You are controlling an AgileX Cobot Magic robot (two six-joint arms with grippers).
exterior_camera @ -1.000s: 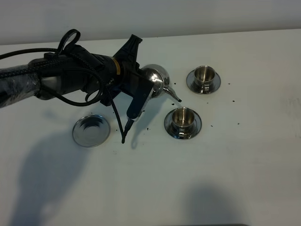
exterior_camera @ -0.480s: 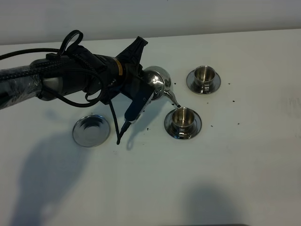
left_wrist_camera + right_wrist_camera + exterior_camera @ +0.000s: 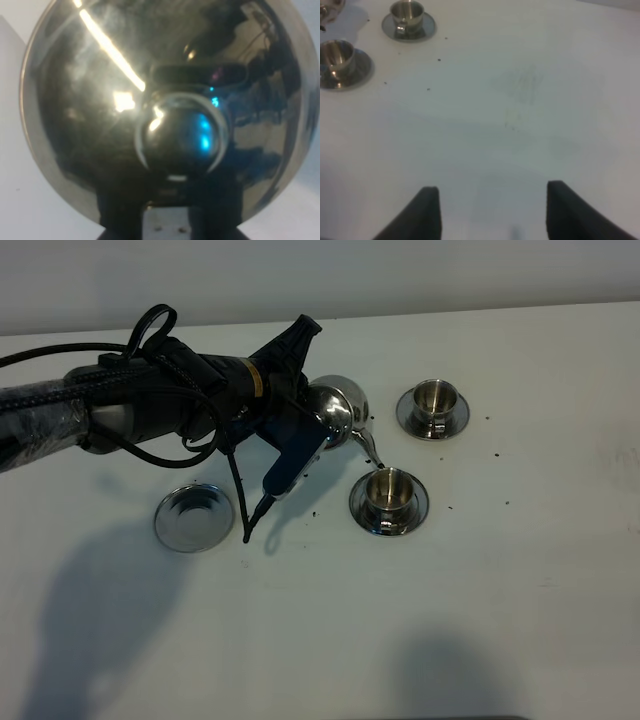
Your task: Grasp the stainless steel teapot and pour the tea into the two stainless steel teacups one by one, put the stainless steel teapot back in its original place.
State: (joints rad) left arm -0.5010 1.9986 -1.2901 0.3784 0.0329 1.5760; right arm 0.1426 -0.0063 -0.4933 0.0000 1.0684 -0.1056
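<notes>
Black cable-looped left arm (image 3: 120,410), yellow band (image 3: 255,383); dark wedge-fingered right pincer (image 3: 492,189)

No writing, brand, number or sign could be read in any view. The yellow band (image 3: 252,382) on the left arm (image 3: 150,408), just beside the stainless steel teapot (image 3: 338,405), was too small to show any lettering.

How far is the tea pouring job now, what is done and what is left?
Done: the left gripper holds the stainless steel teapot, away from the empty saucer. In hand: the teapot is tilted, spout over the nearer teacup. Left: the farther teacup, then returning the teapot to that saucer.
</notes>
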